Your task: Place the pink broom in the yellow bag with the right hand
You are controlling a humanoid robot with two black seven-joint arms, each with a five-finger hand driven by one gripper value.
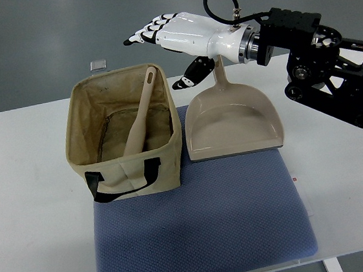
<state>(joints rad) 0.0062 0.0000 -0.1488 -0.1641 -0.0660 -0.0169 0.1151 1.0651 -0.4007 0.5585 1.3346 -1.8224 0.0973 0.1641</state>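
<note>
Padding first: a blue quilted mat (204, 231) covers the near part of the white desk (25, 191). On its far edge stands the yellowish fabric bag (123, 132), open-topped, and the pale pink broom (139, 117) already leans inside it, brush end down, handle slanting up toward one o'clock. Just beside the bag, at three o'clock, lies a matching dustpan (232, 121). Beyond it the right hand (171, 36) hovers with fingers stretched out and holding nothing, at roughly one o'clock from the broom's handle tip. Grey flooring, possibly carpet, lies past the desk.
</note>
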